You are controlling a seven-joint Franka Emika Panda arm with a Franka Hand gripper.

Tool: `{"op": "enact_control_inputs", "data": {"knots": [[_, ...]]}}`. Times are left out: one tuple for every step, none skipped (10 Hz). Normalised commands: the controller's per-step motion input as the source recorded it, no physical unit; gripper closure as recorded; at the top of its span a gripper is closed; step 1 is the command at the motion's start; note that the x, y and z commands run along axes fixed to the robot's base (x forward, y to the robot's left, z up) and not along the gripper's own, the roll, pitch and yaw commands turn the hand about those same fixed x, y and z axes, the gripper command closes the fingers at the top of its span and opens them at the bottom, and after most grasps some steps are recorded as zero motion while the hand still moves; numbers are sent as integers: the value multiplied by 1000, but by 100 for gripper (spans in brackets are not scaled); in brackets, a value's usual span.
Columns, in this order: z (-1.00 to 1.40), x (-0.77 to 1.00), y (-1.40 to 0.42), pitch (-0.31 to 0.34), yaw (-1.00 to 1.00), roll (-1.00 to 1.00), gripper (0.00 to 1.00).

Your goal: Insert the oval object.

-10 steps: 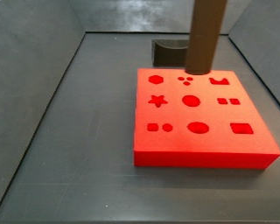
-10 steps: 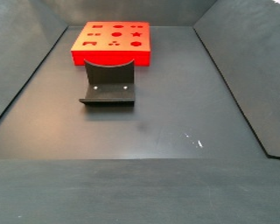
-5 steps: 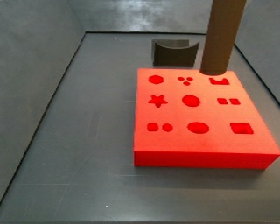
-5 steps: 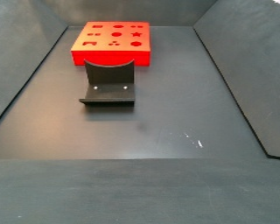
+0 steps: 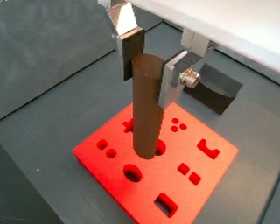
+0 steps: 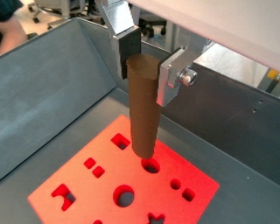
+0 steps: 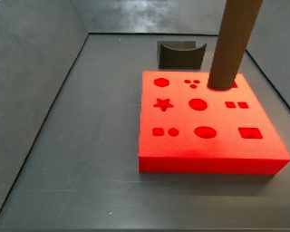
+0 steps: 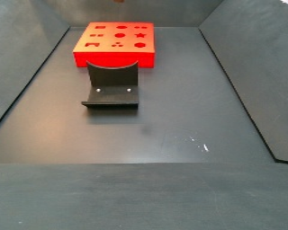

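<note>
The oval object (image 5: 147,109) is a long brown peg, and my gripper (image 5: 152,66) is shut on its upper end; both also show in a wrist view (image 6: 149,63). The peg (image 6: 142,109) hangs over the red block (image 6: 195,179), with its lower end in the air well above the block. In a side view the peg (image 7: 232,45) leans slightly, its tip over the far right part of the block (image 7: 214,165). The tip is not in a hole. The gripper is out of both side views.
The dark fixture (image 7: 178,53) stands on the floor just behind the red block and shows in a side view (image 8: 112,85) in front of the block (image 8: 80,56). It also shows in a wrist view (image 5: 215,89). Grey walls enclose the dark floor.
The peg has moved right over the block and then come down, so its tip now hangs lower, still well above the block's top surface.
</note>
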Motion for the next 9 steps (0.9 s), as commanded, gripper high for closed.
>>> {"op": "enact_control_inputs", "data": {"knots": [[-251,249,-223,0,-169,0,100],[-300,251,-177,0,-223,0,100],[0,49,0,0,0,0,100],[-303,394,0,0,0,41,100],[-357,351,-11,0,0,97,100],[-403,349,-31,0,0,214,100],[-503,249,-114,0,0,107,100],[-391,131,-66,0,0,83,100],[-60,0,0,0,0,0,100]]}}
